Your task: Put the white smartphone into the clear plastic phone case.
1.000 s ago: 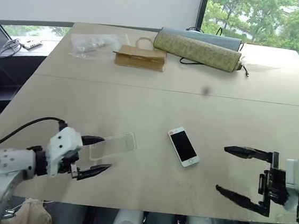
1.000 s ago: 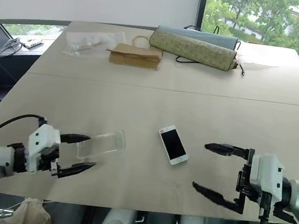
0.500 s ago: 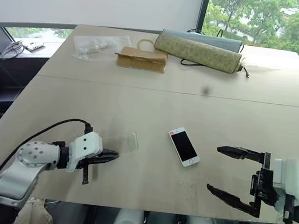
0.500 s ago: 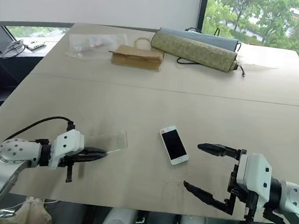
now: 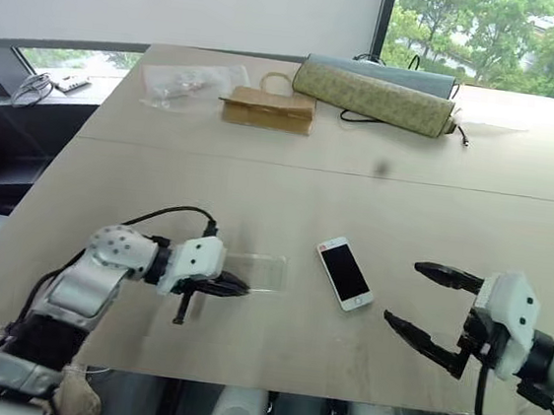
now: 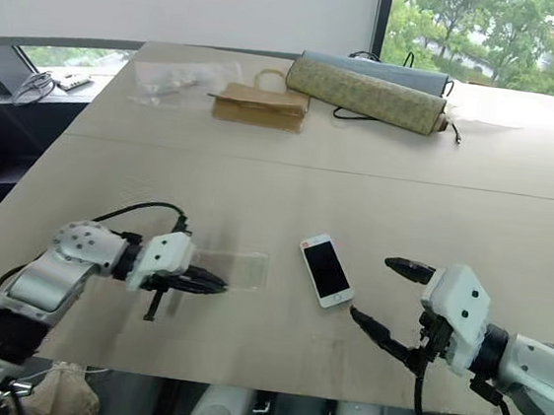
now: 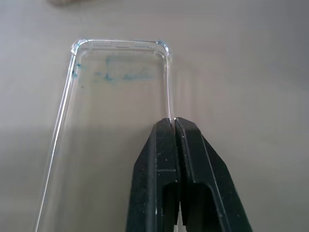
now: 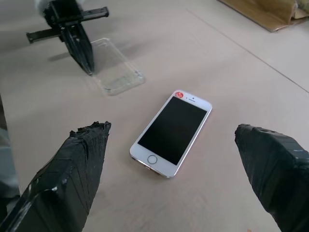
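The white smartphone [image 5: 344, 272] lies screen up near the middle of the table, its red mark at the far end. Just to its left lies the clear plastic phone case [image 5: 260, 270], flat on the table. My left gripper [image 5: 234, 286] is shut on the case's near long rim; in the left wrist view the rim [image 7: 169, 96] runs straight into the closed fingertips [image 7: 164, 140]. My right gripper [image 5: 403, 293] hovers open to the right of the phone, and in the right wrist view the phone [image 8: 171, 134] lies ahead between its spread fingers [image 8: 72, 164].
At the far side of the table [image 5: 513, 222] sit a crinkled plastic bag [image 5: 186, 81], a brown paper bag [image 5: 267, 109] and a rolled patterned mat [image 5: 378, 94] with a black cord. The table's front edge runs just below both grippers.
My left gripper has shut on the case's rim and moved right, bringing the case closer to the phone. The right gripper has turned and shifted slightly, still open.
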